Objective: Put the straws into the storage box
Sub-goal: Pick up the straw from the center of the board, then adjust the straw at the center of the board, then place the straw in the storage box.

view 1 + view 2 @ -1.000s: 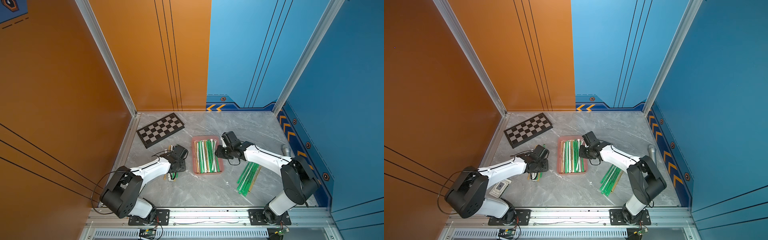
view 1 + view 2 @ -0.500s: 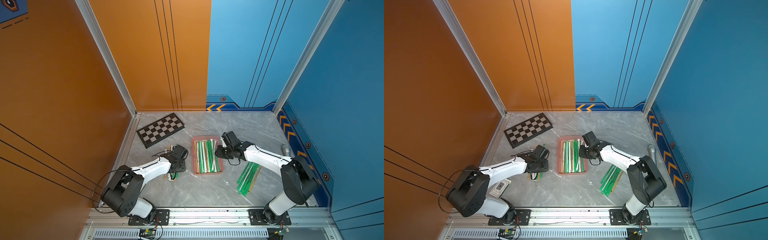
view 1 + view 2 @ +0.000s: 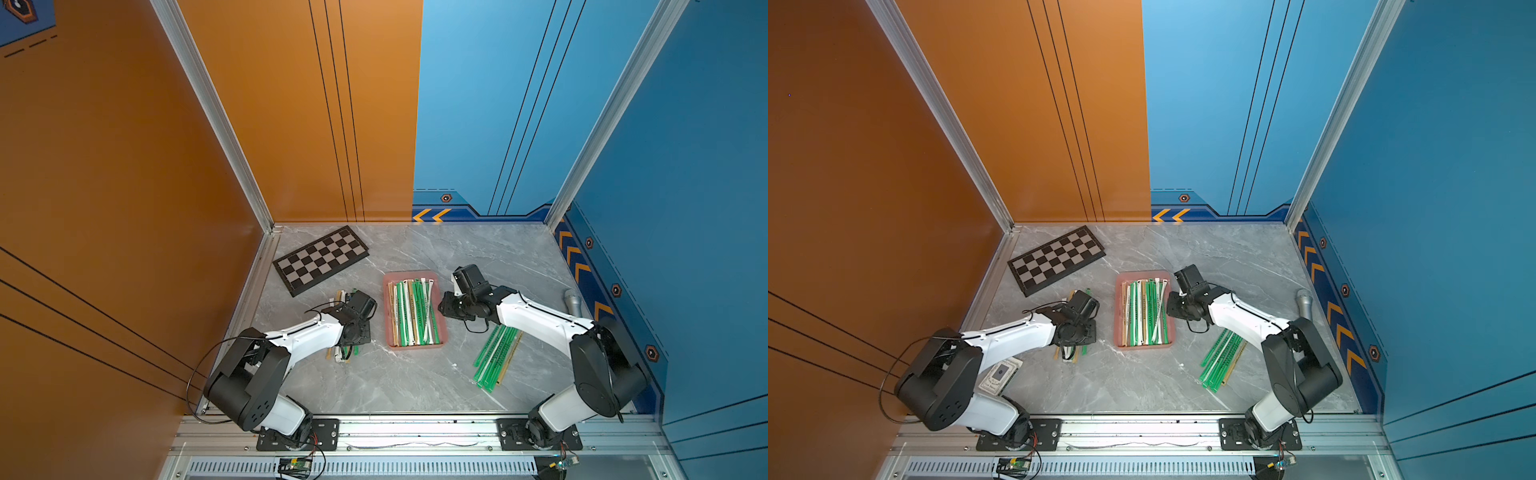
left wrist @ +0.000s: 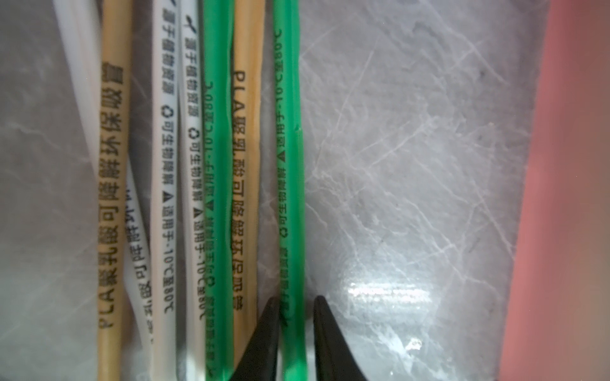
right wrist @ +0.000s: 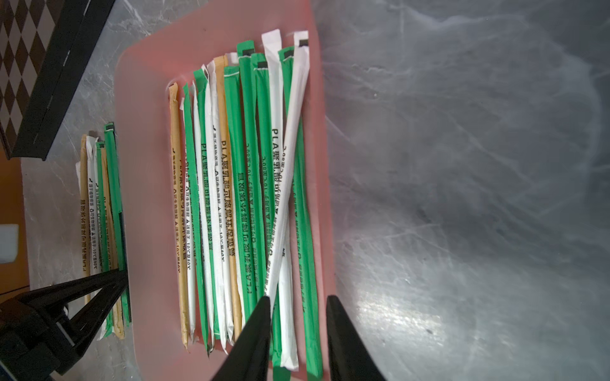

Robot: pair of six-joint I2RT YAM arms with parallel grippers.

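Got the left gripper (image 4: 296,298) straddling the outermost green straw (image 4: 287,165) of the heap (image 3: 341,356) beside the pink storage box (image 3: 415,275), fingertips (image 4: 267,330) narrow either side, can't tell whether truly pinched. Squeeze only that one, lift clear of the tan straw (image 4: 246,165) next door, then lay it lengthwise alongside the straws (image 3: 411,316) already boxed. Mind the right gripper (image 5: 298,297) hovering over the box's edge, fingers (image 5: 257,330) apart, seemingly empty. Save the loose bundle (image 3: 496,353) for later.

left end effector (image 4: 296,298) narrowed around a green straw (image 4: 289,165).
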